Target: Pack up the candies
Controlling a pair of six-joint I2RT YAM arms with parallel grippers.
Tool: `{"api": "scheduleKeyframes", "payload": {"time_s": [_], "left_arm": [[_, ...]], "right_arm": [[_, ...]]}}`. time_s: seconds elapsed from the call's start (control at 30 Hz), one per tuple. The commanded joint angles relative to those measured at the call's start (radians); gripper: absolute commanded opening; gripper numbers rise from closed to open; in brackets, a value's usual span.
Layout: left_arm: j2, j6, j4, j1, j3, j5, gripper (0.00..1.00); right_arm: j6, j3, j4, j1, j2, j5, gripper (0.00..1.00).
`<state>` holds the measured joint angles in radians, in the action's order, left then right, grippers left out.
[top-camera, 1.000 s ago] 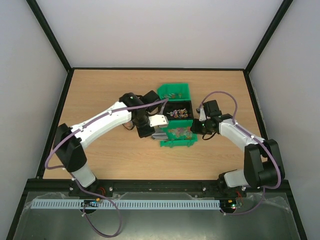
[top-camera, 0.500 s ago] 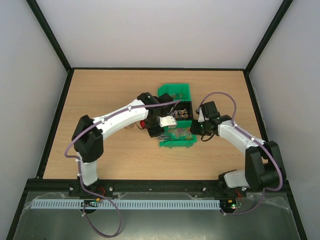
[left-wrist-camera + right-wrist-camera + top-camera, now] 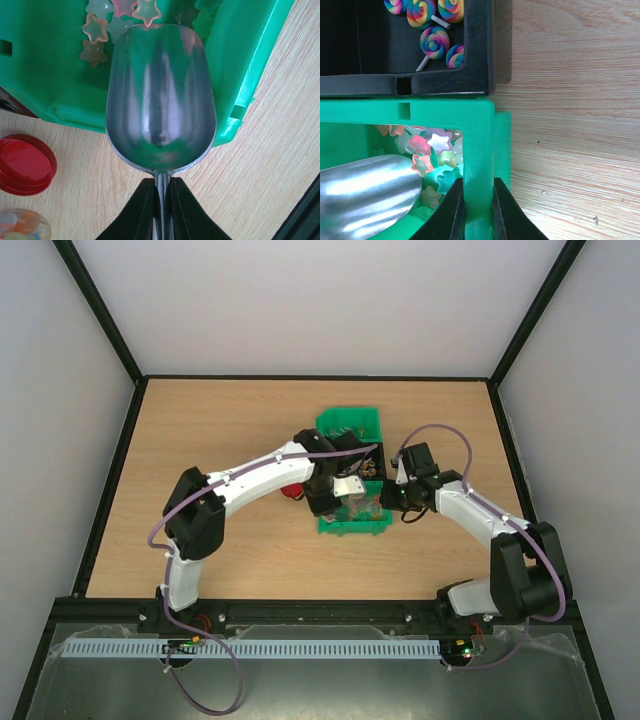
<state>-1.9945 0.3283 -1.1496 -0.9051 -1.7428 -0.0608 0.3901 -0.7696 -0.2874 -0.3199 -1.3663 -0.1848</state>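
Left claw (image 3: 161,186) was clamped on the scoop (image 3: 160,95) handle at bottom centre of its wrist view. The bowl was empty and reached over the green bin (image 3: 45,75) rim, its tip near the star candies (image 3: 95,29) lying in the bin at the top of the frame. Right claw (image 3: 478,200) pinched the bin's right wall at bottom centre, with candies heaped just to its left. Red lid (image 3: 25,162) lay on the bench (image 3: 260,165) at lower left, outside the bin, and a black bin (image 3: 395,55) of lollipops (image 3: 434,40) abutted the green one.

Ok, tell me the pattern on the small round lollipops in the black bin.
Rainbow spiral swirls on the small round lollipops; right wrist view shows them best.
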Motion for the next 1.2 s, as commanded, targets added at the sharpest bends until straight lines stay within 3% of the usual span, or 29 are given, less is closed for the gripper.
{"api": "scheduleKeyframes", "payload": {"time_s": [0.0, 0.43, 0.73, 1.17], "left_arm": [[-0.064, -0.031, -0.006, 0.000, 0.013, 0.016, 0.02], [0.009, -0.108, 0.277, 0.033, 0.204, -0.064, 0.02], [0.048, -0.097, 0.270, 0.090, 0.265, -0.110, 0.02], [-0.053, -0.083, 0.332, 0.004, 0.209, -0.063, 0.02]], "right_arm": [[-0.006, -0.017, 0.032, -0.001, 0.016, -0.033, 0.01], [-0.022, -0.015, 0.028, -0.001, 0.020, -0.046, 0.01], [-0.027, -0.007, 0.031, -0.002, 0.023, -0.039, 0.01], [-0.036, -0.010, 0.043, -0.001, 0.002, -0.090, 0.01]]}}
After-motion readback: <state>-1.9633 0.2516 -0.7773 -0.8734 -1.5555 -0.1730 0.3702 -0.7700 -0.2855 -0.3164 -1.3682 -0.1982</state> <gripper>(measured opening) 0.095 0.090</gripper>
